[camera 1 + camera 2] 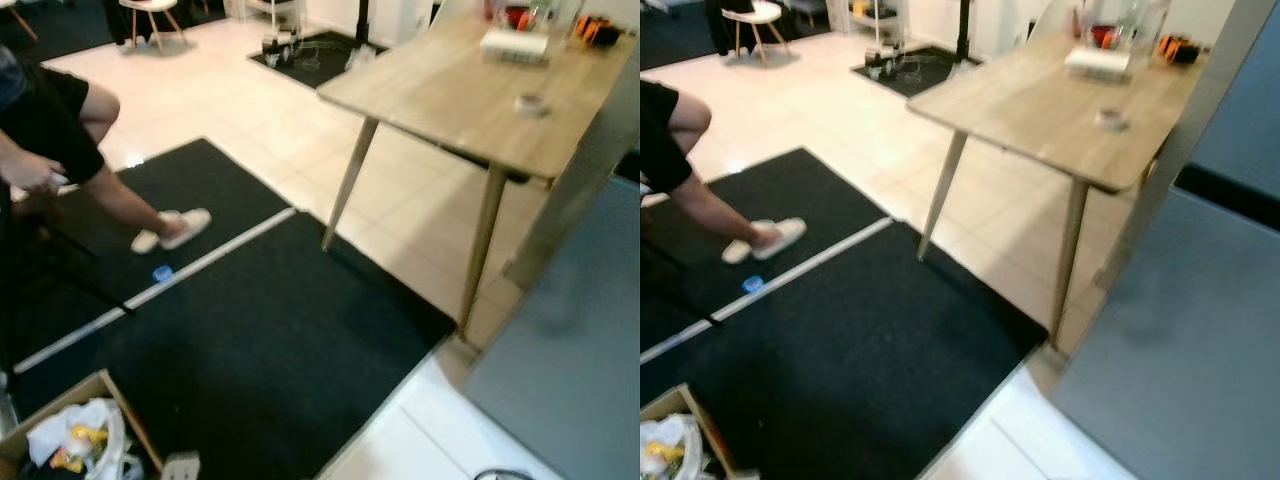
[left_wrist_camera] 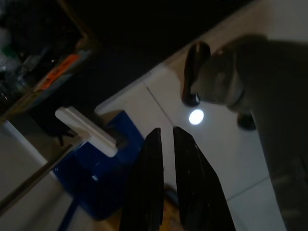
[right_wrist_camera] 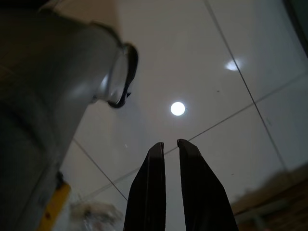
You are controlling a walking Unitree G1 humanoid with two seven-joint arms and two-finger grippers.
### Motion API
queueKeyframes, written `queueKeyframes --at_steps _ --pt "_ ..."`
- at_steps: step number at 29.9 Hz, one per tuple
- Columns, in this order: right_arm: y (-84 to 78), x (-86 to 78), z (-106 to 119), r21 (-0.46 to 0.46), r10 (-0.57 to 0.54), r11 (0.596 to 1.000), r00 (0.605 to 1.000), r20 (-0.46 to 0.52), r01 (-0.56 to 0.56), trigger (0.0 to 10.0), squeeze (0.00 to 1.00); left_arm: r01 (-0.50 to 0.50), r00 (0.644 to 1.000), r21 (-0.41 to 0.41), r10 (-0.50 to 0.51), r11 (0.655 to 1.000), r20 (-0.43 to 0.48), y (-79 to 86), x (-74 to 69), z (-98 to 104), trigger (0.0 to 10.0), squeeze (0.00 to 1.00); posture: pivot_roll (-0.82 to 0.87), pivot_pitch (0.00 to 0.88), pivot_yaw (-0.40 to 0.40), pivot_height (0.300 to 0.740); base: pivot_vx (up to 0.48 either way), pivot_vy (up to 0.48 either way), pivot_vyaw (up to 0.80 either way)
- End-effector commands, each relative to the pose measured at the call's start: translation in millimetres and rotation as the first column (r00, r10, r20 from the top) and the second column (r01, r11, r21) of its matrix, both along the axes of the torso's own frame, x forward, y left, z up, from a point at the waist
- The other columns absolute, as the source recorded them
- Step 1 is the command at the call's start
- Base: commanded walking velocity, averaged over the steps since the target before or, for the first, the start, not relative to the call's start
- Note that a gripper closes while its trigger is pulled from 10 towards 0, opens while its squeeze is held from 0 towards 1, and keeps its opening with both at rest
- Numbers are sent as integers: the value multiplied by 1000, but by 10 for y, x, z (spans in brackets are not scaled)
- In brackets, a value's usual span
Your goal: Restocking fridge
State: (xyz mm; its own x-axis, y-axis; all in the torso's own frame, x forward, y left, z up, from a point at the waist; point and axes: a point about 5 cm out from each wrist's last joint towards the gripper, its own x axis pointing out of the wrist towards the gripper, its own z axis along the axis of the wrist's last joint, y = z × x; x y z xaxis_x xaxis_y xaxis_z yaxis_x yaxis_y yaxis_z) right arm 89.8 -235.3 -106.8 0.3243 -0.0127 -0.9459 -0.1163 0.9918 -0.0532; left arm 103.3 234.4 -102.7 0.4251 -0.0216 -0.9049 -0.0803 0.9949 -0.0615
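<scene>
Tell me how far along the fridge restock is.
Nothing looks stocked yet. The cardboard box of bagged items sits on the black mat. Left end effector and right end effector hang over white tile, holding nothing. Left: pick items, open the grey fridge, load it.

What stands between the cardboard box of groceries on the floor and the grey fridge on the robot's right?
A blue dustpan and a long-handled tool with a white head. Between the cardboard box and the fridge lie also the black mat and white tile. The wooden table stands farther off, beside the fridge.
</scene>
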Motion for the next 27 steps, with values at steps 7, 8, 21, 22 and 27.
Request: queueKeyframes --at_steps 7,8,21,22,27 --pt "113 -43 -38 -13 21 1000 1000 -7 -21 10000 0 14 1000 4 -14 1000 -6 0 -6 -2 10000 0 60 102 -30 740 0 0 0" --pt "137 -32 -41 -14 25 1000 1000 -7 -25 10000 0 14 1000 4 -14 1000 -8 -1 -14 -4 10000 0 63 104 -33 740 0 0 0" --pt "462 47 -86 -13 110 994 993 -34 -110 10000 0 -40 999 20 40 999 -19 38 -134 -24 10000 0 135 114 -43 740 0 0 0" --pt "462 47 -86 -13 110 994 993 -34 -110 10000 0 -40 999 20 40 999 -19 38 -134 -24 10000 0 135 114 -43 740 0 0 0" --pt "582 136 -79 -11 122 992 992 -9 -122 10000 0 -14 999 24 14 1000 -36 62 -189 -28 10000 0 127 134 -20 740 0 0 0"
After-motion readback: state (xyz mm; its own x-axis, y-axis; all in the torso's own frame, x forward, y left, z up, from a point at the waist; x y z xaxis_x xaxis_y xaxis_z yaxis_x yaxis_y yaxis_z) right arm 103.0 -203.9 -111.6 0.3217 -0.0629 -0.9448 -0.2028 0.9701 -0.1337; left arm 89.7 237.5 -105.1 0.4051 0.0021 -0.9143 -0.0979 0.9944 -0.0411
